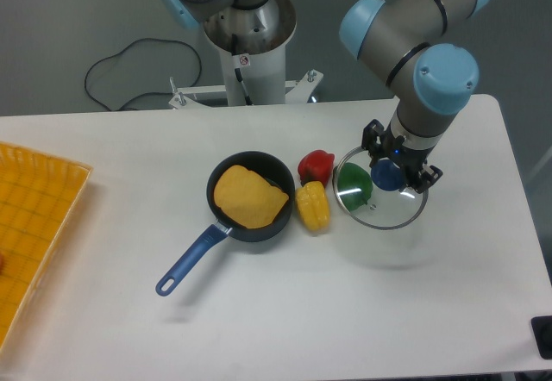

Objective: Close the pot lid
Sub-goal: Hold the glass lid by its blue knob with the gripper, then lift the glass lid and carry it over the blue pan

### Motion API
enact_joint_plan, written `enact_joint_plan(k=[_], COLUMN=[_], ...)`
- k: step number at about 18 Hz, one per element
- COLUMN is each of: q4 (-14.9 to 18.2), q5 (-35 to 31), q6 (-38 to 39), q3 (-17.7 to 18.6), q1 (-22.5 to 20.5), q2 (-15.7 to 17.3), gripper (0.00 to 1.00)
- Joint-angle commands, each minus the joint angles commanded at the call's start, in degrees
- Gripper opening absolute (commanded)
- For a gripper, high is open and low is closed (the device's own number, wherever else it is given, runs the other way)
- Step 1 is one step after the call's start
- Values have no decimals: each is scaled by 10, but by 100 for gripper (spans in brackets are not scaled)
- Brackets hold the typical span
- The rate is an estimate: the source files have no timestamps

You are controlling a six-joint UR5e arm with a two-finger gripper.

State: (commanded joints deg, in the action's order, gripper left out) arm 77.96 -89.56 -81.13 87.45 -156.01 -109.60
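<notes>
A red pepper (316,165), a yellow pepper (312,207) and a green pepper (352,183) sat clustered near the middle of the white table (259,329), the yellow one nearest the front edge. An orange tray (34,226) overhung the left edge. A black cable (129,71) looped on the floor beyond the back edge.
</notes>
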Motion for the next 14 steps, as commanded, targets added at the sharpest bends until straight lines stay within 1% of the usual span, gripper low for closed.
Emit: enact_joint_plan(k=[4,7,8,11,14], q4=[3,4,4,3,-4], q5=[5,4,4,4,4], q6=[7,39,47,78,112], q3=[4,8,11,24,48], q1=[5,30,39,60,83], q2=[7,10,17,28,49], gripper=[52,52,52,52,52])
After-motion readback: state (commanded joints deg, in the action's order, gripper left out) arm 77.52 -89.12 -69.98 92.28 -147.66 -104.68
